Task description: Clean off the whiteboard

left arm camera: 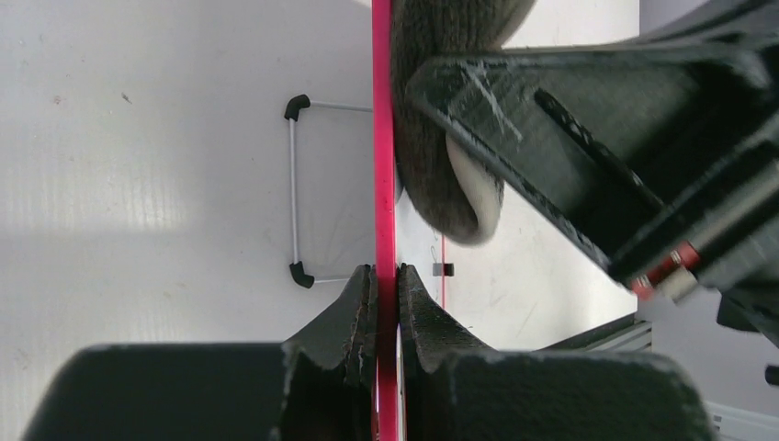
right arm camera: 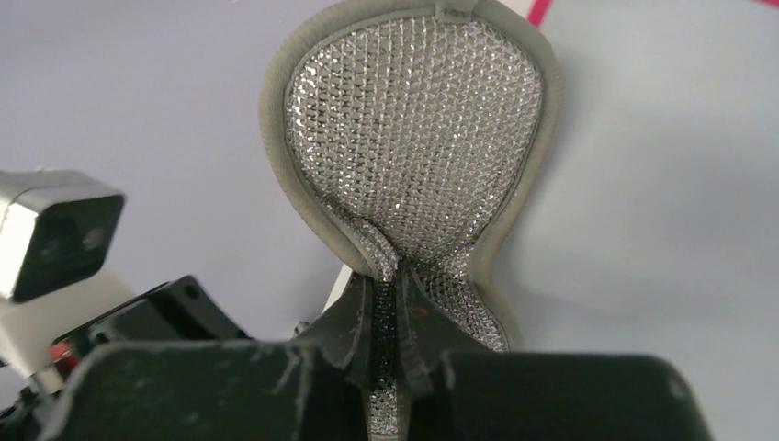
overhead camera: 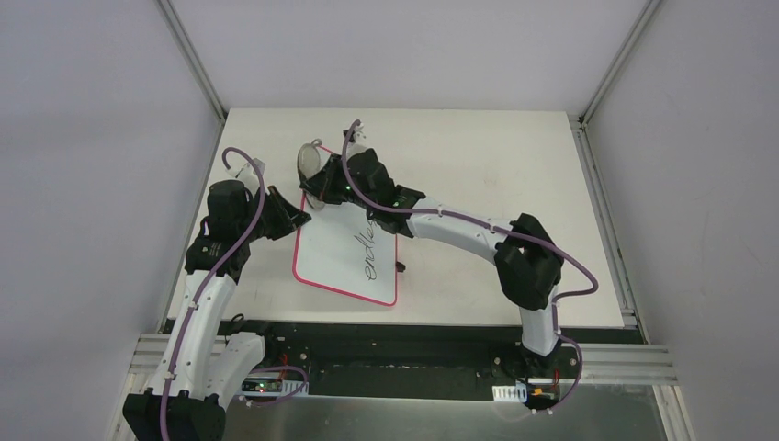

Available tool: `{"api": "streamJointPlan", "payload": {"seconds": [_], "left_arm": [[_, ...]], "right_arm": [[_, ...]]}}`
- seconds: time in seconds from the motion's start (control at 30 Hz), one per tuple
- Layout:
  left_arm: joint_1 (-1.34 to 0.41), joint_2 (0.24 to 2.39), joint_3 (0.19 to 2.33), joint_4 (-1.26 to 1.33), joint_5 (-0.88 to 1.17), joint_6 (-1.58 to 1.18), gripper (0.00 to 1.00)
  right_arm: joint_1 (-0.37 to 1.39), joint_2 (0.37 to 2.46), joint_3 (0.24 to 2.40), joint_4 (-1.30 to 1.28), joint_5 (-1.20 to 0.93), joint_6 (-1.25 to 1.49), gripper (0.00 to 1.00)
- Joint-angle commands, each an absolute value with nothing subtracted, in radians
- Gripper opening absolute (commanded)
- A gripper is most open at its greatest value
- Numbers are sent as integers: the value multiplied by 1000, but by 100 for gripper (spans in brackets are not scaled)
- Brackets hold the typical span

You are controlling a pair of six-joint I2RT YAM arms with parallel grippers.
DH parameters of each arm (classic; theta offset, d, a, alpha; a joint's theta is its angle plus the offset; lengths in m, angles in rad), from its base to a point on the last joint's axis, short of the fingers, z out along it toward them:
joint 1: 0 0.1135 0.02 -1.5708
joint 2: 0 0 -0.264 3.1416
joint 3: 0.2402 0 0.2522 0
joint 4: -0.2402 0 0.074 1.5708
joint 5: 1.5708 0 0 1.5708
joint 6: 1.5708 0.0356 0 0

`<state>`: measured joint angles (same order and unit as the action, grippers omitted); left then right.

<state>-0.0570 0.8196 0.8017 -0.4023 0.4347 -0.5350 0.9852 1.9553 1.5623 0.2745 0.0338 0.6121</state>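
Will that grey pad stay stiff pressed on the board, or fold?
Probably bendy: the grey pad creases where the right hand pinches its waist. Its mesh face looks grippy rather than slippery. Likely light, since it stands out unsupported.

Right arm (overhead camera: 455,225) covers part of the handwriting (overhead camera: 370,259).

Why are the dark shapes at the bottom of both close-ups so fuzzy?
Left wrist view: the left gripper sits too near the lens to focus. Right wrist view: likewise the right gripper, while the grey pad glitters sharply. Top view: even light, soft shadows.
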Motion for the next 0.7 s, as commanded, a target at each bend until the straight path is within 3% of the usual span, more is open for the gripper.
{"api": "streamJointPlan", "payload": {"seconds": [0.0, 0.4, 0.67], "left_arm": [[-69, 835, 784, -437, 509, -514, 0], [-69, 832, 785, -439, 510, -514, 0], [-69, 834, 785, -441, 502, -511, 0]], "right_arm": [[1021, 1984, 1566, 280, -85, 627, 0], [870, 1855, 1096, 411, -33, 724, 0], [992, 1875, 1280, 323, -21, 657, 0]]}}
